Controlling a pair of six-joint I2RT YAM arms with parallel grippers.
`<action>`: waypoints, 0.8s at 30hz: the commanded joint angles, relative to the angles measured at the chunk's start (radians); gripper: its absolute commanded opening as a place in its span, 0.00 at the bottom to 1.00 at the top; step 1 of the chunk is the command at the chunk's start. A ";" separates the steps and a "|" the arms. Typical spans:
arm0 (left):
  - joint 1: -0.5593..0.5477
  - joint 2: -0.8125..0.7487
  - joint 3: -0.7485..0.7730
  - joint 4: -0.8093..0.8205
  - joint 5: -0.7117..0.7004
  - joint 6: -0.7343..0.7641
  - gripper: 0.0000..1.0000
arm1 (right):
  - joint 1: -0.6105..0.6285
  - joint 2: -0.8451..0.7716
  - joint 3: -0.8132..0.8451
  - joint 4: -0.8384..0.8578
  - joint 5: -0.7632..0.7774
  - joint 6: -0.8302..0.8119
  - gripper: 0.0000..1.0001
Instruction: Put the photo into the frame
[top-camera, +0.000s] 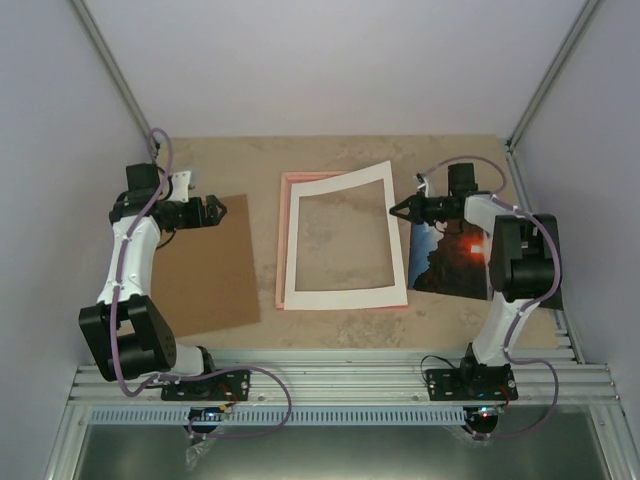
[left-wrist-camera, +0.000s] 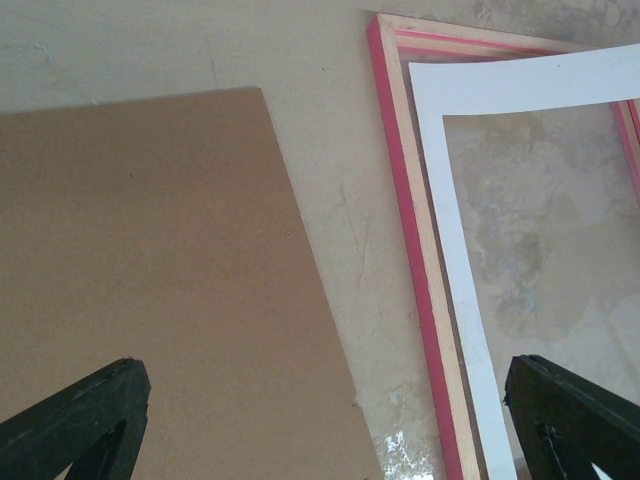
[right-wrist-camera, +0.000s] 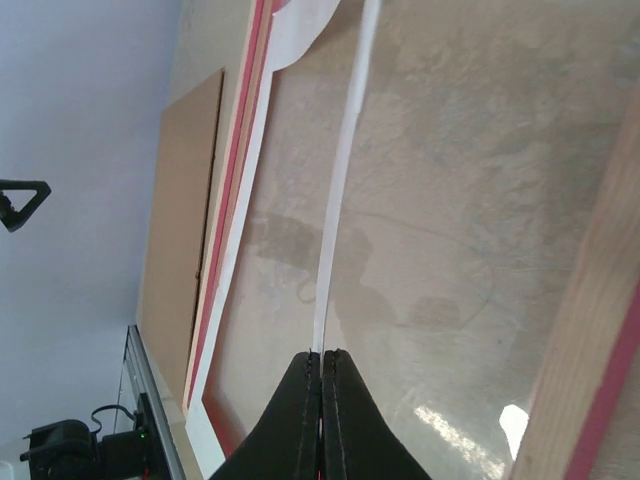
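1. Right gripper (right-wrist-camera: 322, 356) is pinched shut on the white mat's (top-camera: 345, 186) right edge, holding it raised off the frame (top-camera: 281, 240).
2. Left gripper (top-camera: 214, 211) is spread wide and empty over the brown board (top-camera: 205, 268).
3. Photo (top-camera: 452, 262) lies on the table right of the frame (insertion not yet started).

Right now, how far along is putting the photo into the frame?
Done: the brown board lies apart from the frame. In hand: the right claw pinches an edge of the white mat. Left: the photo lies outside the frame; left claw open, empty.
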 joint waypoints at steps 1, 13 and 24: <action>-0.006 -0.017 -0.014 0.027 0.014 -0.010 0.99 | -0.017 0.038 0.025 -0.009 -0.019 -0.012 0.01; -0.006 -0.013 -0.019 0.038 0.010 -0.014 0.99 | 0.005 0.103 0.057 0.072 -0.026 0.047 0.00; -0.006 -0.009 -0.022 0.048 0.010 -0.018 0.99 | 0.011 0.082 0.064 0.095 -0.027 -0.019 0.00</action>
